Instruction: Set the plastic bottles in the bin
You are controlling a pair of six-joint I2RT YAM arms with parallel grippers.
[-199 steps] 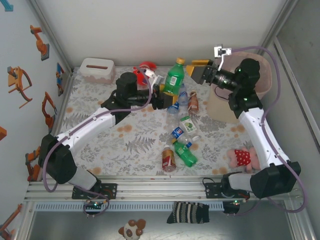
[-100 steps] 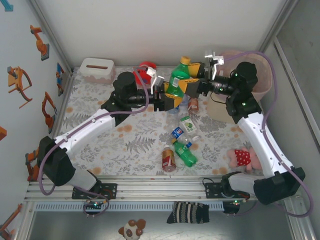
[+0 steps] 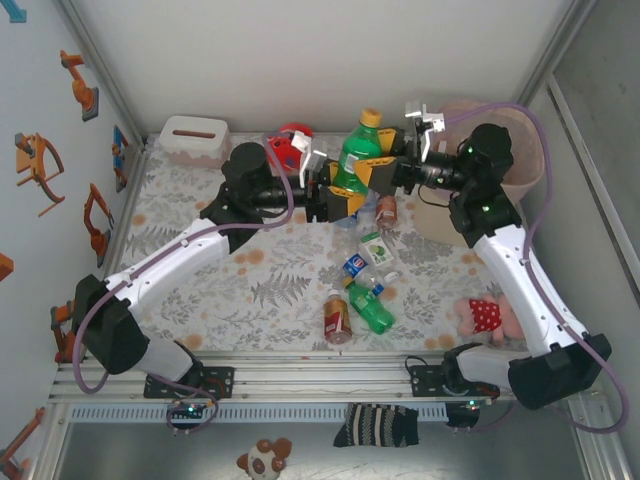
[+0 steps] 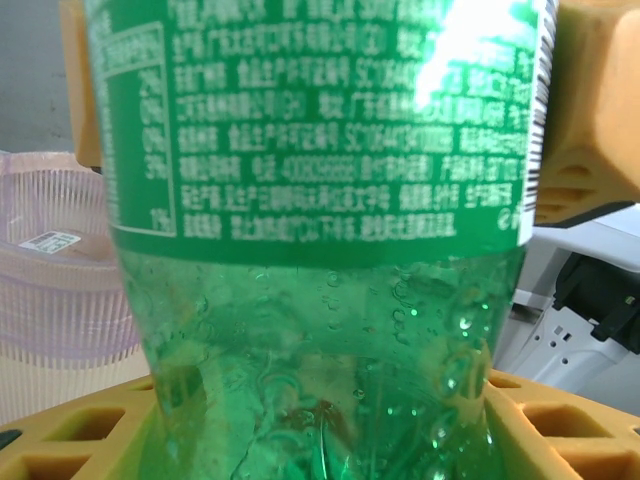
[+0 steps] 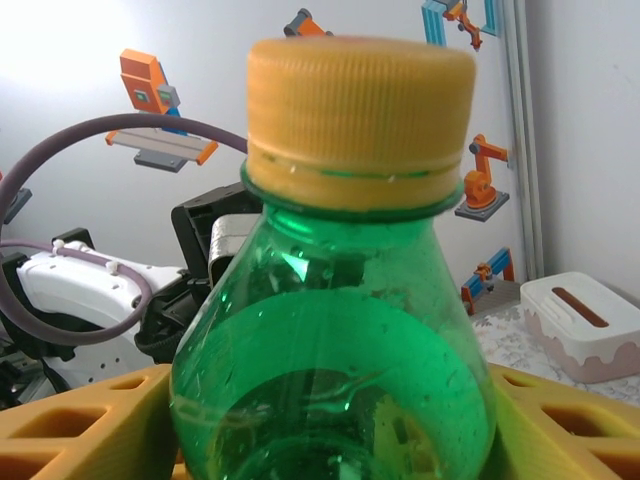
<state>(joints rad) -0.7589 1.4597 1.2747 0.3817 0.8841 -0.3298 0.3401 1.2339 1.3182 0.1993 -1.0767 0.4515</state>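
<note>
A green bottle (image 3: pixel 353 158) with a yellow cap (image 5: pixel 360 110) is held upright above the table's far middle. My left gripper (image 3: pixel 338 200) is shut on its lower body, whose green label (image 4: pixel 320 130) fills the left wrist view. My right gripper (image 3: pixel 378 172) comes in from the right and closes on the bottle's shoulder, its yellow fingers (image 5: pixel 80 435) pressed against both sides. The pale pink bin (image 3: pixel 455 215) stands at the far right, partly behind my right arm, and its slatted wall (image 4: pixel 60 300) shows past the bottle. Several more bottles (image 3: pixel 372 310) lie on the table's middle.
A brown bottle with a red label (image 3: pixel 338 315) lies near the front. A red and pink plush toy (image 3: pixel 485 315) sits at the front right. The white tissue box (image 3: pixel 193 138) is at the far left corner, with a red object (image 3: pixel 293 138) behind my left wrist.
My right gripper moved a little left and toward the front from just right of the green bottle and closed around its upper part. The left gripper kept hold and lifted the bottle slightly.
</note>
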